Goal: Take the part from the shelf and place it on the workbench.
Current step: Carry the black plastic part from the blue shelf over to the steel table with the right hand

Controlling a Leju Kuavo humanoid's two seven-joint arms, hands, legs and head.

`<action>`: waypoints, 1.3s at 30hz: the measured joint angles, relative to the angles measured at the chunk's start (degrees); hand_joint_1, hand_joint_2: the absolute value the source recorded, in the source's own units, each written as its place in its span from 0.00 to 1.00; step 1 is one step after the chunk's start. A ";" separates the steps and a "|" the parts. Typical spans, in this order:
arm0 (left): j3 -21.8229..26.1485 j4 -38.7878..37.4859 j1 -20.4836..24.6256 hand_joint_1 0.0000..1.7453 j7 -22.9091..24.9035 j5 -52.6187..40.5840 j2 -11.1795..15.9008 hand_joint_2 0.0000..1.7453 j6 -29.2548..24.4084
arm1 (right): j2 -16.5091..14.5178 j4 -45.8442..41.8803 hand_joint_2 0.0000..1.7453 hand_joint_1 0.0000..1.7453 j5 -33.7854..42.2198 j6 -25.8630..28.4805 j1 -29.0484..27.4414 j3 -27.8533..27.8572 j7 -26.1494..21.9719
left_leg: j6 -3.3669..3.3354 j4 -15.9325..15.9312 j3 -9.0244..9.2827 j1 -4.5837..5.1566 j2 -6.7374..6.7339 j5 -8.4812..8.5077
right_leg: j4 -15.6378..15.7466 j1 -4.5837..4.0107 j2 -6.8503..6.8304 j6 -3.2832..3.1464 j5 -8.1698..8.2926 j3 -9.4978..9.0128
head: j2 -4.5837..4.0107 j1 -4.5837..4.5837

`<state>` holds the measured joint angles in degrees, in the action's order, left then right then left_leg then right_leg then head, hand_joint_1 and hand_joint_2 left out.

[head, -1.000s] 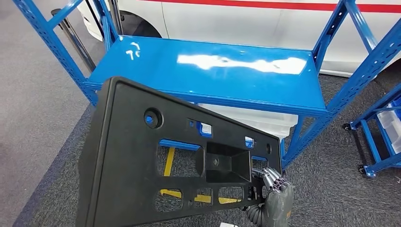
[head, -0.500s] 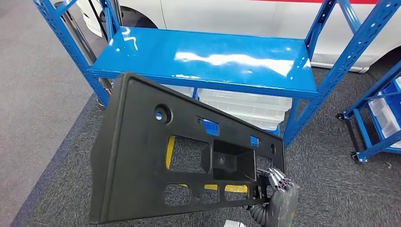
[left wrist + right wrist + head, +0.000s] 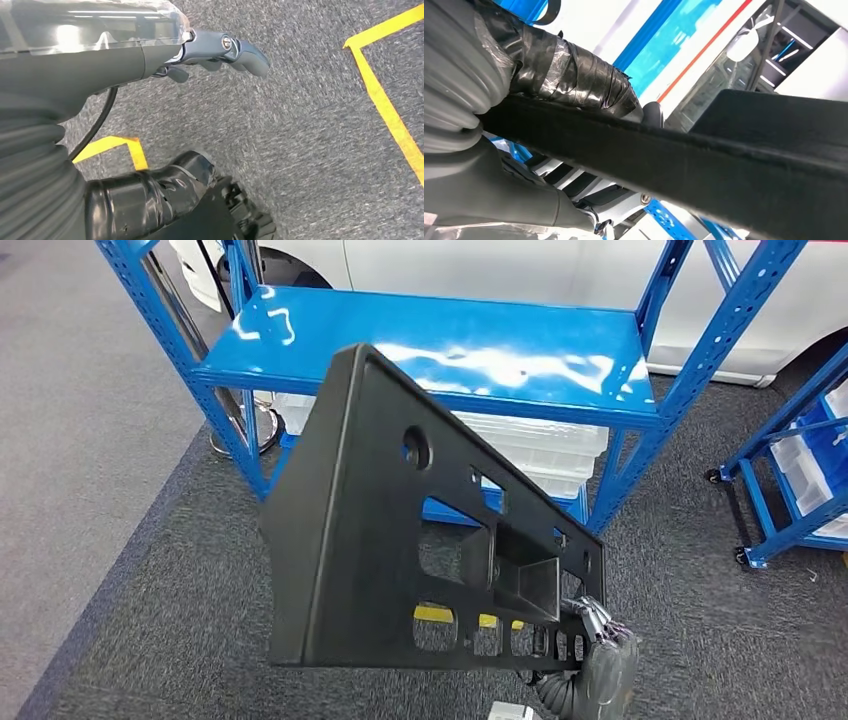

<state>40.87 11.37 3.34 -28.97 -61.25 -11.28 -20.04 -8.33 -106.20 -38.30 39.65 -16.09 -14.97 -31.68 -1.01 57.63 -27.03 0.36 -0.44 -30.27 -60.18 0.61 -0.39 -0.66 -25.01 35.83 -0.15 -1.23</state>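
A large black plastic part (image 3: 370, 540) with several cut-outs and a boxy recess hangs in front of me, tilted with its far corner raised. My right hand (image 3: 600, 652) grips its lower right edge from below. The right wrist view has the part's dark edge (image 3: 684, 160) clamped between that hand's taped thumb (image 3: 569, 70) and the fingers (image 3: 589, 192) under it. The blue metal shelf (image 3: 450, 350) stands behind the part, its top board bare and glossy. My left hand (image 3: 220, 47) hangs over the grey carpet, holding nothing, with its fingers apart.
Clear plastic bins (image 3: 545, 455) sit under the shelf board. A white car (image 3: 480, 265) is parked behind the shelf. A second blue wheeled rack (image 3: 800, 470) stands at the right. Yellow tape lines (image 3: 387, 107) mark the carpet; paler floor (image 3: 60, 440) lies to the left.
The part has swung more upright and edge-on, its far corner rising in front of the shelf board. The whole view has shifted, with the shelf now farther off. My right hand keeps its hold.
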 joint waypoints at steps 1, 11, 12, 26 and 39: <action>0.05 0.00 -0.02 0.00 -0.01 -0.02 -0.01 1.00 0.00 | 0.08 -0.01 1.00 1.00 0.16 0.00 -0.01 0.00 0.04 | -0.21 -0.68 -0.05 -0.04 -0.04 0.13 | 0.12 -0.02 -0.03 0.38 0.35 0.09 | 0.00 0.00; 0.28 0.00 -0.24 0.00 -0.02 -0.12 -0.22 1.00 0.00 | 1.27 -0.17 1.00 1.00 1.16 0.02 -0.24 0.00 0.11 | -1.10 -0.46 -2.46 -0.44 -1.18 2.13 | -7.88 0.46 -0.10 2.07 -4.86 0.85 | 0.00 -0.05; 0.32 0.00 -0.23 0.00 -0.01 -0.14 -0.24 1.00 0.00 | 1.31 -0.20 1.00 1.00 1.36 0.02 -0.22 0.00 0.04 | -0.83 0.10 -2.75 -0.32 -1.25 1.95 | -4.38 0.36 -0.44 1.92 -3.91 -1.14 | 0.00 -0.05; 0.74 0.00 -0.48 0.00 0.07 -0.57 -0.24 1.00 0.00 | 0.68 -2.57 1.00 1.00 5.10 0.02 -1.98 1.68 -3.52 | 1.63 10.92 -7.48 -0.68 0.24 -1.96 | -0.21 0.20 1.57 -0.91 -2.37 -1.92 | 0.00 0.01; 1.09 0.00 -0.57 0.00 0.19 -0.65 -0.37 1.00 0.00 | -0.21 -3.97 1.00 1.00 5.43 0.04 -3.27 3.97 -4.18 | -1.12 -0.70 -2.94 -0.58 -0.98 2.59 | -14.88 0.19 0.92 1.80 -8.80 5.44 | 0.00 -0.07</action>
<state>41.97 11.37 2.78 -28.78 -61.90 -11.65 -20.04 -8.55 -110.17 -32.87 39.69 -19.36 -11.00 -35.86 -2.13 56.94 -29.97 -0.22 -1.41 -27.68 -75.07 0.80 0.53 1.15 -33.81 41.27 -0.15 -1.30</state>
